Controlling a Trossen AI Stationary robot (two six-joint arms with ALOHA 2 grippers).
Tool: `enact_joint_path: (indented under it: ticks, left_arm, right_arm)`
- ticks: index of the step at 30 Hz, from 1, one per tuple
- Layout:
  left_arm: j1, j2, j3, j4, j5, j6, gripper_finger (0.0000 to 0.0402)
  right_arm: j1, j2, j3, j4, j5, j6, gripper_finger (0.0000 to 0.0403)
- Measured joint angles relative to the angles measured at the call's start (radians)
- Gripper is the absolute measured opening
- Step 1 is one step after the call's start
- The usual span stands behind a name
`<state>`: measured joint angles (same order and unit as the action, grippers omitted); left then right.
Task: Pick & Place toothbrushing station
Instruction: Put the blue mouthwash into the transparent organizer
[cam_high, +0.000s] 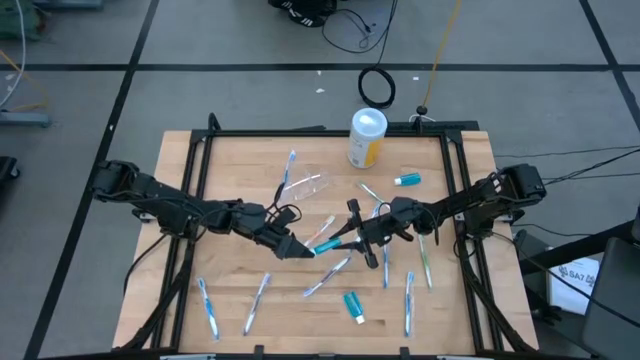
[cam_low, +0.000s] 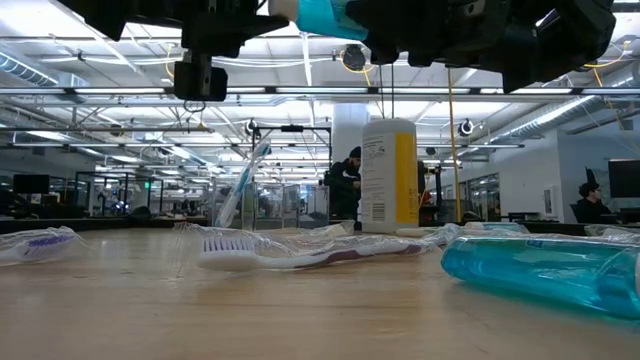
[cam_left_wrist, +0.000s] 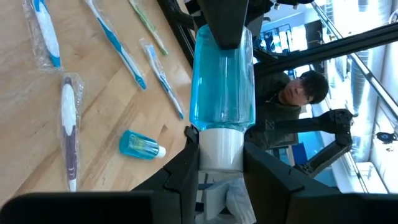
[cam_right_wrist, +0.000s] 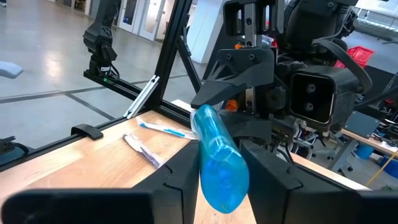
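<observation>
while left fingers (cam_left_wrist: 221, 163) clamp the mouthwash bottle (cam_left_wrist: 222, 78), right fingers (cam_right_wrist: 217, 180) straddle it.

Hidden and cut-off parts

In the low view the held teal mouthwash bottle (cam_low: 325, 17) is cropped by the top edge, and another bottle (cam_low: 545, 272) runs off the side. The clear plastic cup (cam_high: 305, 186) is too faint overhead to trace its outline.
</observation>
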<state>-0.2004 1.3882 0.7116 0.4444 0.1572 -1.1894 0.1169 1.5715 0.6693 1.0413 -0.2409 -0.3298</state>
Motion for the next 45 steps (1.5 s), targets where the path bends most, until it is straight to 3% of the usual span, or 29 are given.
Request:
enact_joint_path:
  ticks: [17,32,45]
  left_arm:
    - [0.003,0.0,-0.001,0.016,-0.02,0.049,0.0118]
    - [0.025,0.0,-0.001,-0.032,-0.025,0.338,0.0118]
    - [0.037,0.0,-0.001,-0.127,-0.168,0.447,0.0118]
  right_arm:
    - [0.0,-0.001,-0.001,0.001,0.001,-0.005,0.0095]
    - [-0.006,-0.001,-0.001,-0.045,0.009,-0.05,0.0094]
    - [-0.063,-0.013,-0.001,-0.166,0.053,-0.055,0.0094]
